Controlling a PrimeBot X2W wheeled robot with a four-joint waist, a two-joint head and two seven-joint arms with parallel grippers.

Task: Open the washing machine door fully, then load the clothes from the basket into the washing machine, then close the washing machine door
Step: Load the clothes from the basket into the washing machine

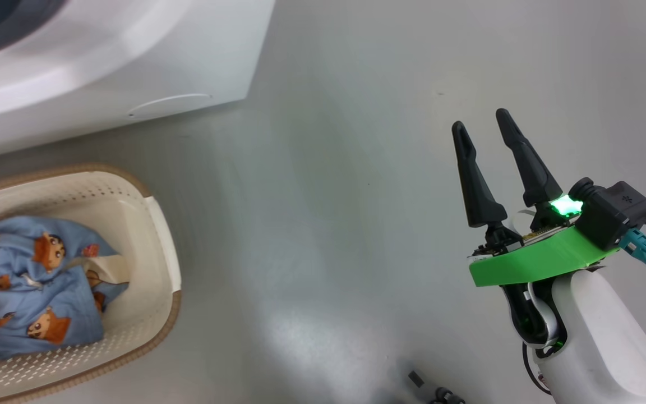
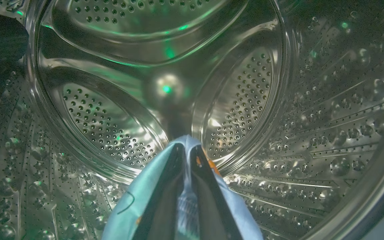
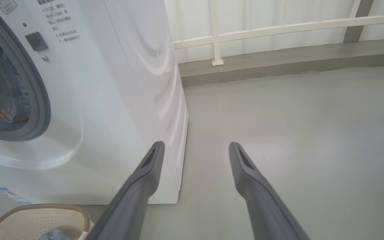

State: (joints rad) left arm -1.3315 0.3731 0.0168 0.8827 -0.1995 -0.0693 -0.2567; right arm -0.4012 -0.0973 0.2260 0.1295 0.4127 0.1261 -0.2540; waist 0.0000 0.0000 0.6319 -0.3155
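Obs: left gripper (image 2: 187, 150) pinched tight on one blue garment (image 2: 135, 200), deep inside the drum (image 2: 112, 116). The other garment (image 1: 37, 286) lies in the basket (image 1: 161, 241). The right gripper (image 1: 480, 119) is spread wide and empty (over the floor (image 1: 356, 196)). Risk — cloth clings on release and trails out with the arm.

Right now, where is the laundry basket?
In the head view the basket sits on the floor at the lower left, just in front of the white washing machine, with a blue garment inside.

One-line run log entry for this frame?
phase: loading | left gripper: shut on blue garment, inside drum | right gripper: open, empty, above floor | basket: blue clothes inside
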